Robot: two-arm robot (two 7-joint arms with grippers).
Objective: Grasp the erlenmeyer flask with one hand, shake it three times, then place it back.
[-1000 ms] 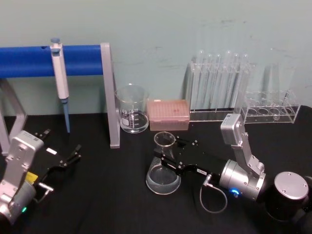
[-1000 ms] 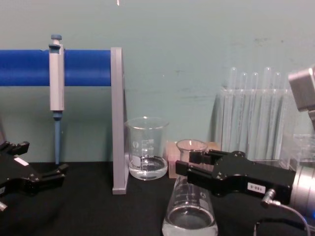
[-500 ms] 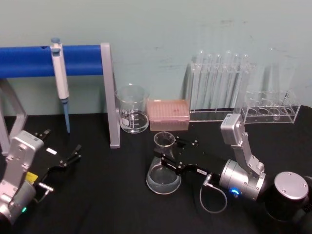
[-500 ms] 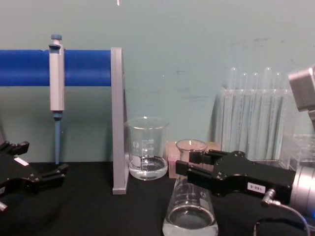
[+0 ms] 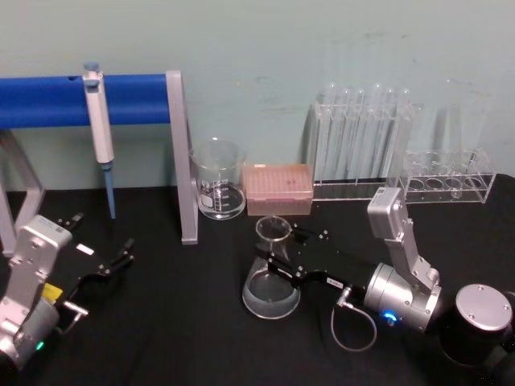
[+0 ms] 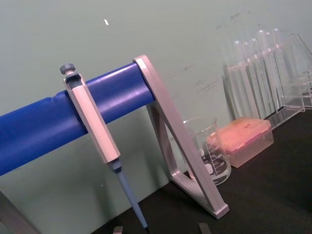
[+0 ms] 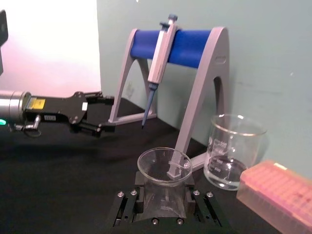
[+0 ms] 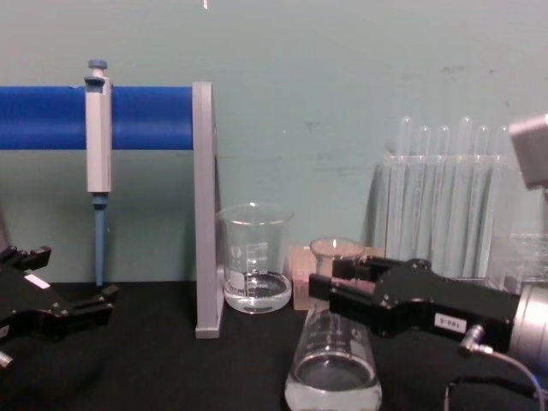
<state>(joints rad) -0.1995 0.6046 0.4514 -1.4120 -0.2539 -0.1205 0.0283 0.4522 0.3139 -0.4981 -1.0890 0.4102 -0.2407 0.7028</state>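
Note:
The erlenmeyer flask (image 5: 268, 296) is clear glass with a little liquid in its wide base, and it stands mid-table in front of the pink box. My right gripper (image 5: 280, 251), the hand, reaches in from the right and is shut on the flask's neck, one black finger on each side. The chest view shows the flask (image 8: 332, 377) low at centre, with the right gripper (image 8: 336, 282) clamped just under the rim. In the right wrist view the flask's rim (image 7: 164, 157) rises between the fingers (image 7: 127, 207). My left gripper (image 5: 105, 235) rests open at the table's left.
A glass beaker (image 5: 217, 190) and a pink tip box (image 5: 278, 188) stand just behind the flask. A pipette (image 5: 98, 121) hangs on the blue-barred stand (image 5: 181, 161) at the left. Test tube racks (image 5: 364, 141) (image 5: 447, 183) line the back right.
The right gripper and the flask in it have shifted slightly to the right. The left arm has not moved.

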